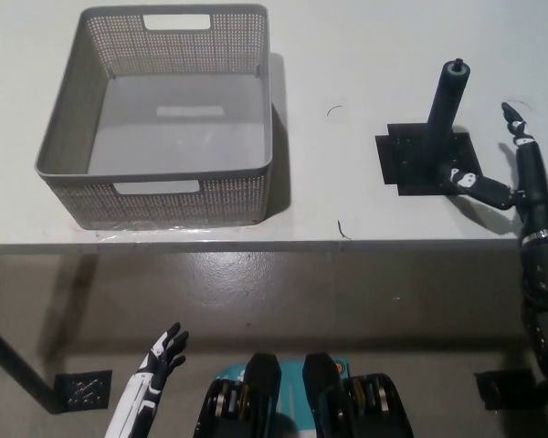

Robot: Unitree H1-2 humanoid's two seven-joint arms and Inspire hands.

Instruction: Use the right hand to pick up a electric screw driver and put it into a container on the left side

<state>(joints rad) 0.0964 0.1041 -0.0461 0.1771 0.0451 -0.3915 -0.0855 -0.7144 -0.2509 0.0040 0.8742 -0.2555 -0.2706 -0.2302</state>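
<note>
The electric screwdriver (446, 105) is a dark grey cylinder standing upright on a black square base (425, 162) at the table's right. My black right hand (511, 178) is open just to the right of it, one finger reaching onto the base's right edge, not gripping the tool. The grey perforated basket (160, 196) stands at the table's left with nothing visible inside. My white left hand (162, 354) hangs open below the table edge at the lower left.
The white table (338, 64) ends at a front edge running across the middle of the picture, with grey floor below. A dark table leg and black foot plate (82, 390) show at the lower left, another plate (511, 391) at the lower right.
</note>
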